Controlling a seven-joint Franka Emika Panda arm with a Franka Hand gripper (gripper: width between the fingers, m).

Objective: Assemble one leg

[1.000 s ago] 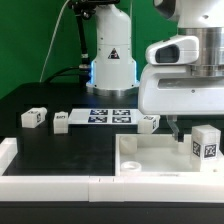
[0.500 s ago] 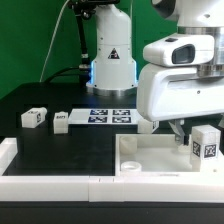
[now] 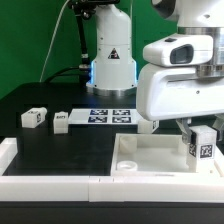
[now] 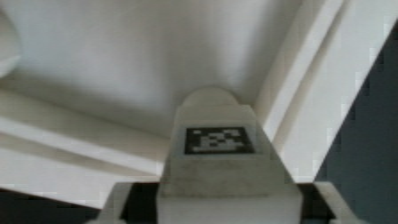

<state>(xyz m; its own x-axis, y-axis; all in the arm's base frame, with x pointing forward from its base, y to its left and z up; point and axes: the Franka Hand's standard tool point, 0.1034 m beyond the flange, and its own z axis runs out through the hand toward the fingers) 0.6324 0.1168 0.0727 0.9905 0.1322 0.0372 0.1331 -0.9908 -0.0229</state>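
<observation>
**Q:** Where does the gripper (image 3: 196, 130) stand, and how are its jaws set?

**A:** It is lowered at the exterior view's right, over the large white panel (image 3: 150, 157). Its jaws stand on either side of an upright leg (image 3: 203, 142), narrowed toward the block. The fingers show below the arm's white housing there. In the wrist view the leg (image 4: 221, 140) lies directly between the two dark fingers (image 4: 349, 204), its square tag facing the camera. The pads press on the block.

**Q:** How does that leg sit relative to the tool?

**A:** Straight beneath the wrist, centred between the jaws, standing on the panel close to its raised rim.

**Q:** What else lies around the tool?

**A:** A second leg (image 3: 150, 124) lies just beside the gripper's housing, towards the exterior view's left. Beyond it comes the marker board (image 3: 108, 116), flat on the black table (image 3: 60, 150). Two more legs (image 3: 60, 121) (image 3: 32, 118) lie well apart from the gripper, farther to that same side.
</observation>
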